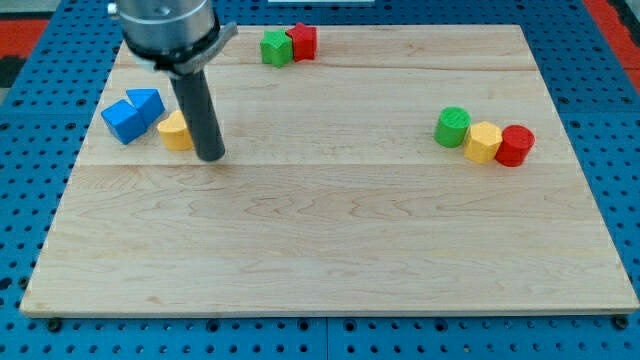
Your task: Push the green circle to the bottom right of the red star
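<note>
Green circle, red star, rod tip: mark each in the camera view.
green circle (452, 126), camera view, on its top face.
red star (303, 41), camera view, on its top face.
my tip (211, 156), camera view, at the rod's very end, right of the yellow block (175, 131).

Green circle (452, 126), yellow (483, 141) and red (515, 145) blocks on pale wooden board (330, 240)

Tip (211, 157) seen just right of yellow block (175, 131); green circle (452, 126) placed far right, touching yellow hexagon (483, 142); red star (303, 41) at top
</note>
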Robot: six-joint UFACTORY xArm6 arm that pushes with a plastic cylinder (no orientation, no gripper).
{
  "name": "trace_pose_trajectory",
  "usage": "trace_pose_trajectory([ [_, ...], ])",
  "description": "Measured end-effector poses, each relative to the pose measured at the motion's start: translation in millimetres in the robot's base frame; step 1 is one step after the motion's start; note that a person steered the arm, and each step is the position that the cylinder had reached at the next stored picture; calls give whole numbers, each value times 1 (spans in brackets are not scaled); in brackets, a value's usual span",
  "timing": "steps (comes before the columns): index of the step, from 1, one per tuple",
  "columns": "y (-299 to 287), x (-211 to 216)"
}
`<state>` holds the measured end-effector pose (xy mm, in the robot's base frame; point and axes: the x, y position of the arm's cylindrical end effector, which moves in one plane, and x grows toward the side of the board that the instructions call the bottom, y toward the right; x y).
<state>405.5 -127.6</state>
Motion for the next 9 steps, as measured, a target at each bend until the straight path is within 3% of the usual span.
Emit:
trace_pose_trajectory([
  [1,42,-59],
  [2,89,-68],
  [3,87,-65],
  [4,23,-78],
  [5,-16,-121],
  [6,11,-114],
  [7,141,-56],
  [8,255,59],
  [9,373,82],
])
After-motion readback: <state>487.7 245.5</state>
